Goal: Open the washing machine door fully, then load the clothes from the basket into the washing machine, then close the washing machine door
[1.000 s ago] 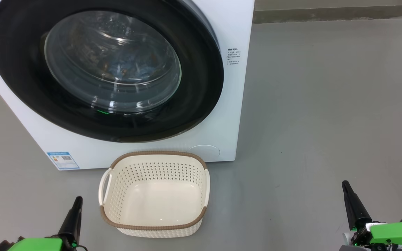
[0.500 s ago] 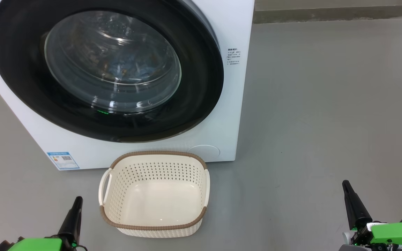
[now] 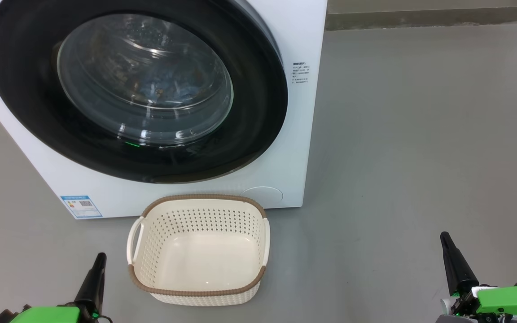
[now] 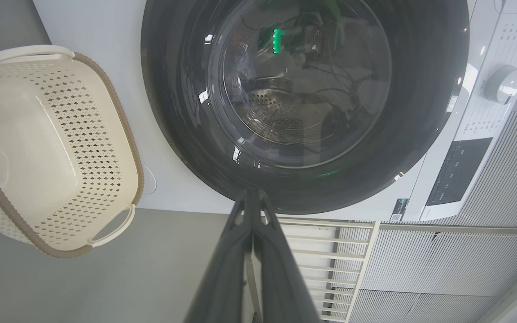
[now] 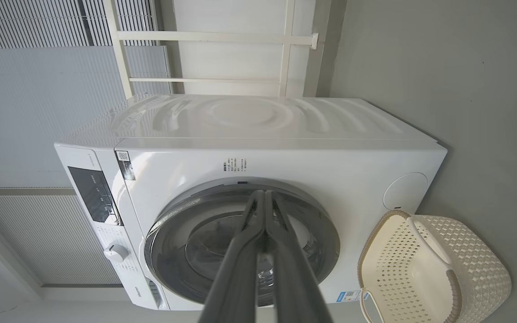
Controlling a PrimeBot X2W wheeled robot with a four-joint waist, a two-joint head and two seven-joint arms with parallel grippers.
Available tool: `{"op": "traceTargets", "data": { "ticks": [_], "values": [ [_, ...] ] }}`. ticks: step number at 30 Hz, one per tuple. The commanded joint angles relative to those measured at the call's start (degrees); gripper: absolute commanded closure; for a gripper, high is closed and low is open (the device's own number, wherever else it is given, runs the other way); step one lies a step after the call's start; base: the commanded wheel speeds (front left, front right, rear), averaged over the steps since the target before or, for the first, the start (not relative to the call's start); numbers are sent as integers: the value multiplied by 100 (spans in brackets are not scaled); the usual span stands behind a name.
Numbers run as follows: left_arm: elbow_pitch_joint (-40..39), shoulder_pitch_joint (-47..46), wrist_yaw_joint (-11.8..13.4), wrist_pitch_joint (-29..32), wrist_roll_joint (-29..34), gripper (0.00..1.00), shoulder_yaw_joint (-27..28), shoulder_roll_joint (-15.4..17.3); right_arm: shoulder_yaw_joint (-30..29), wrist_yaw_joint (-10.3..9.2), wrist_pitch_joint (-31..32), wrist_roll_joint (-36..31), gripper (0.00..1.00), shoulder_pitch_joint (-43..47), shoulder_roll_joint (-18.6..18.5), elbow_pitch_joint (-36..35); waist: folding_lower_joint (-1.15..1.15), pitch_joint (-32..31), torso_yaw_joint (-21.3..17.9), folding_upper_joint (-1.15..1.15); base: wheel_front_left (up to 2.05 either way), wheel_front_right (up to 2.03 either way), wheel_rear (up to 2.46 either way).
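Observation:
The white washing machine (image 3: 292, 148) fills the upper left of the head view. Its door (image 3: 249, 112), a glossy black ring around a bulging glass window, lies shut against the front. Through the glass I make out reflections and part of the metal drum. The cream basket (image 3: 204, 197) stands on the floor just before the machine with nothing in it. My left gripper (image 3: 100, 258) sits shut at the lower left, left of the basket. My right gripper (image 3: 444, 237) sits shut at the lower right, well away from it. Both wrist views show the fingers (image 4: 251, 199) (image 5: 264, 197) pressed together, holding nothing.
Grey floor (image 3: 420, 157) stretches to the right of the machine up to a wall base (image 3: 420, 18). A round cover (image 3: 263, 195) sits low on the machine's front. The control panel (image 5: 94, 193) and knob (image 5: 116, 253) are at its top. A white frame (image 5: 222, 58) stands behind it.

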Motion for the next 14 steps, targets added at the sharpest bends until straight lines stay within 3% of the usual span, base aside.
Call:
{"op": "traceTargets", "data": {
  "ticks": [1,14],
  "values": [
    [-164,-232,-17,37,-39,100,204,72,126,-6,46,17,100,-264,-24,-175,0,0,0,0,0,0,0],
    [-164,-232,-17,38,-38,100,205,71,127,-6,46,18,100,-264,-24,-175,0,0,0,0,0,0,0]
  ]
}}
